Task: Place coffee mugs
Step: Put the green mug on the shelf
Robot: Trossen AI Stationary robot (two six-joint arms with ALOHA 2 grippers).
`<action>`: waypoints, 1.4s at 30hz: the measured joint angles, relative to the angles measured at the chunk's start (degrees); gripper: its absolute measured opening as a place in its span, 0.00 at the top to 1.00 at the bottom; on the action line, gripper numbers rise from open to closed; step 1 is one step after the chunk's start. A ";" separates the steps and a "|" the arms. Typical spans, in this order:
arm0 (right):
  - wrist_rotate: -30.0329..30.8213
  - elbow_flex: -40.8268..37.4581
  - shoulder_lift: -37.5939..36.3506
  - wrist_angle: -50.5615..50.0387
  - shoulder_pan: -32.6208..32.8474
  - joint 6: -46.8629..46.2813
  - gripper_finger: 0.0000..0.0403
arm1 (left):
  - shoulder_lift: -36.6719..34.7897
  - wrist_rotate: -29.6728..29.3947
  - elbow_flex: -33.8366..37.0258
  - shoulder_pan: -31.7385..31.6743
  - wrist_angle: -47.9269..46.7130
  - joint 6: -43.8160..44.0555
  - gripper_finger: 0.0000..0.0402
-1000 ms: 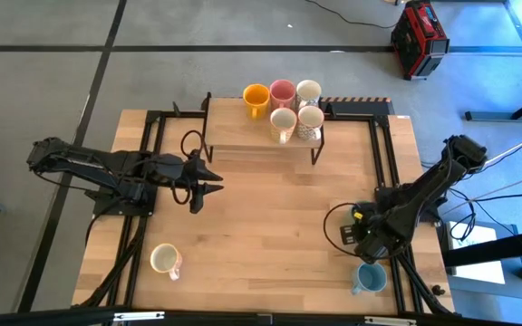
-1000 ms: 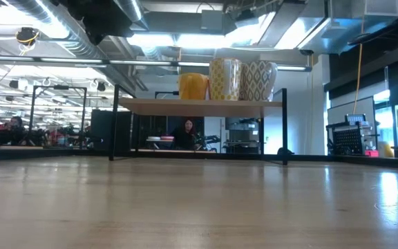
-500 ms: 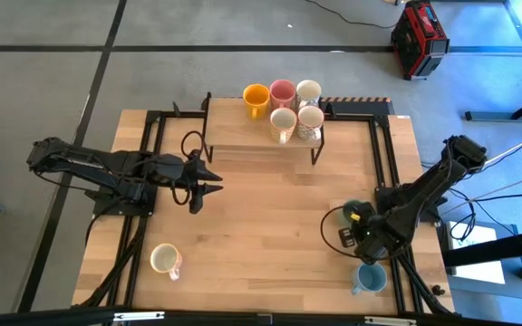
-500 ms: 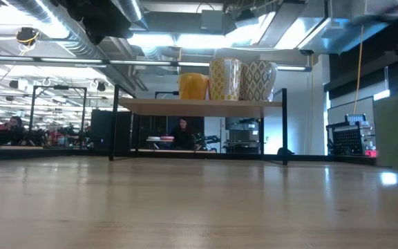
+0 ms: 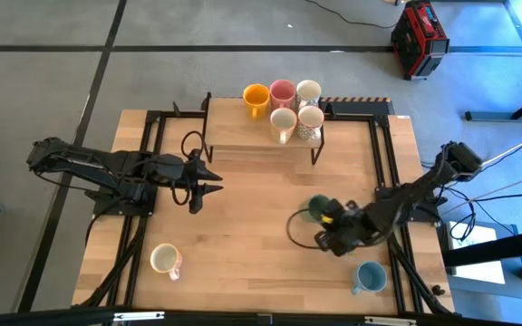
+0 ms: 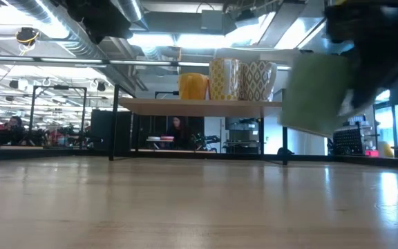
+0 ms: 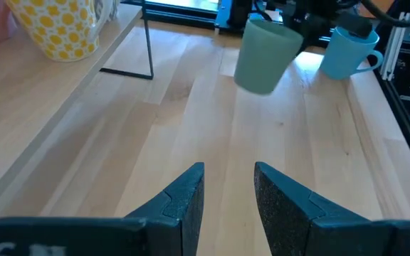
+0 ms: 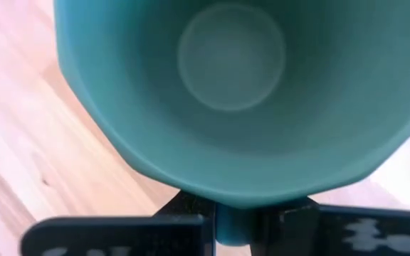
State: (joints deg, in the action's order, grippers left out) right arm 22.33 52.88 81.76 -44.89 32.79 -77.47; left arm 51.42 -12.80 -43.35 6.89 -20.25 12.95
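— High view: any writing to read?

— None legible. The right gripper (image 5: 326, 217) has its fingers closed on the green mug (image 5: 318, 209), carried tilted above the table (image 5: 261, 263), in front of the shelf (image 5: 234, 131).

— And its look?

— Plain matte green, empty inside (clear in the right wrist view). The left gripper (image 5: 214, 179) waits slightly parted, holding nothing; the light blue mug (image 5: 368, 277) stands near the right gripper.

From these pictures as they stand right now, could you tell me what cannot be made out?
- Green mug: the right gripper carries it; the mug fills the right wrist view, hiding most of its handle and the fingertips.
- Low view: that mug is motion-blurred, its base indistinct.
- Light blue mug: in the left wrist view the right arm hides part of its rim.
- Shelf mugs: the low view shows only three; the pink mug is hidden behind them.
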 joint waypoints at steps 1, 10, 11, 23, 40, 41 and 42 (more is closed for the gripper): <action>-0.54 0.62 0.85 1.41 -1.33 3.09 0.94 | 0.00 0.00 0.00 0.01 -0.10 0.00 0.71; -8.74 5.21 9.20 9.05 -10.58 23.16 0.94 | 0.00 0.00 0.00 0.00 -0.33 0.00 0.71; -9.69 5.54 9.94 9.21 -11.28 24.20 0.94 | 0.00 0.00 0.00 -0.02 -0.33 0.02 0.71; -15.09 6.43 14.76 10.78 -14.23 25.68 0.94 | 0.00 0.20 -0.03 -0.01 -0.33 0.00 0.71; -14.46 6.50 15.49 12.26 -14.18 23.81 0.79 | 0.00 0.24 -0.07 -0.01 -0.31 -0.08 0.71; -14.44 6.50 15.49 12.25 -14.18 23.78 0.76 | 0.00 0.24 -0.07 -0.02 -0.33 -0.08 0.71; -14.45 6.49 15.40 12.25 -14.18 23.75 0.73 | 0.00 0.24 -0.07 -0.01 -0.33 -0.08 0.71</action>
State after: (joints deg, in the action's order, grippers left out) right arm 7.88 59.37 97.16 -32.65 18.61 -53.71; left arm 51.42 -12.56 -43.42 6.88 -20.58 12.87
